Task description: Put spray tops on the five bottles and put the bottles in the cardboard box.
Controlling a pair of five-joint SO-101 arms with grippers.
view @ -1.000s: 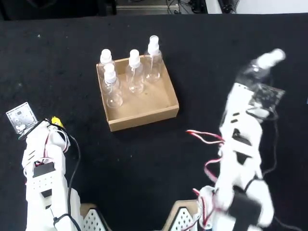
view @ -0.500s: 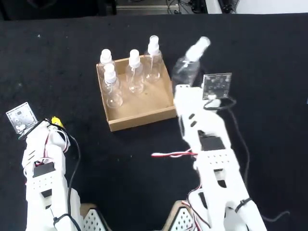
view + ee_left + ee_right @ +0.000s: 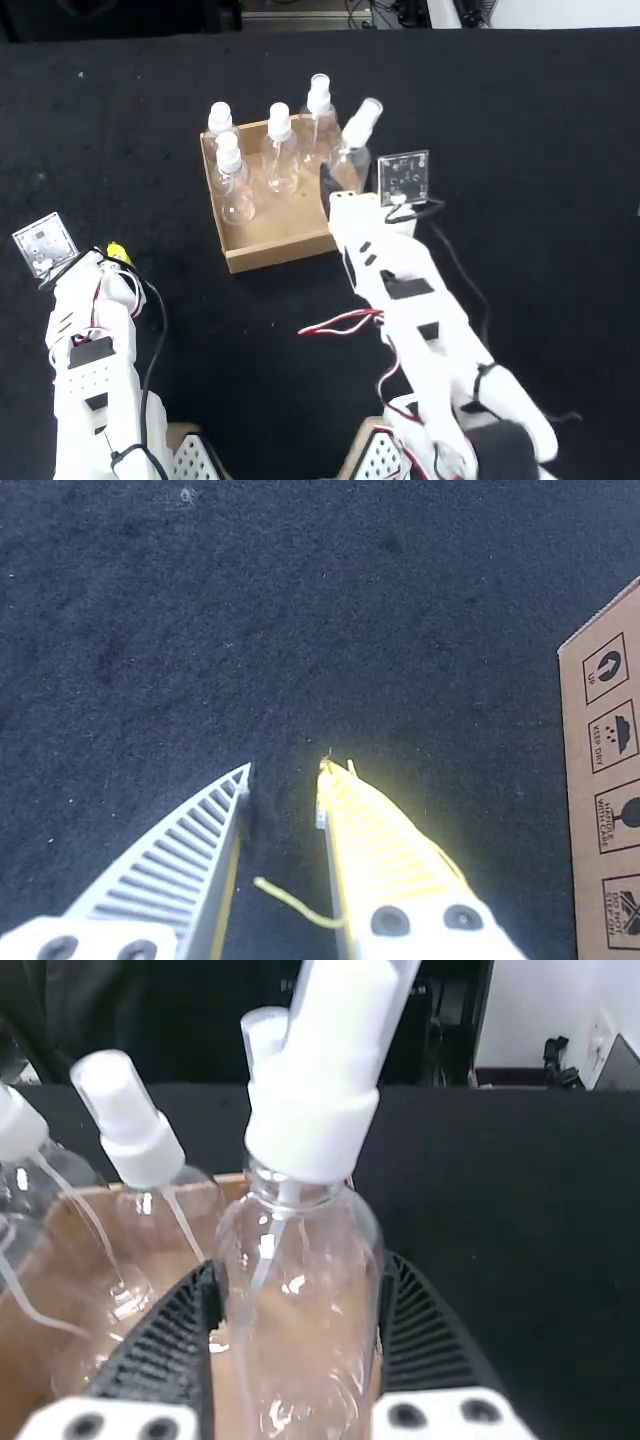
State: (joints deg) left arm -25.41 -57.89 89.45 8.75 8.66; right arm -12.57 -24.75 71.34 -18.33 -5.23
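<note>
High view: my right claw [image 3: 338, 190] gripped the 5th bottle [image 3: 350, 155], capped and tilted over the right edge of the cardboard box [image 3: 290, 248], with 4 bottles [image 3: 270, 150] standing inside. The last placement, I judged; next it needed righting, lowering and release. Black cloth [image 3: 520, 120] covered the table, with cables [image 3: 380, 12] along the top edge.

Left wrist view: my left claw [image 3: 285, 772] hung slightly parted and empty above the cloth.

Right wrist view: the 5th bottle [image 3: 300, 1290] sat clamped between my jaws.

The left arm [image 3: 90, 370] sits folded in the lower left of the high view, its tool [image 3: 285, 780] aimed downward with the fingers slightly parted and nothing between them. The right arm [image 3: 420, 320] stretches from bottom centre toward mid-frame, its tool [image 3: 298, 1278] clamped around a bottle [image 3: 300, 1210].
</note>
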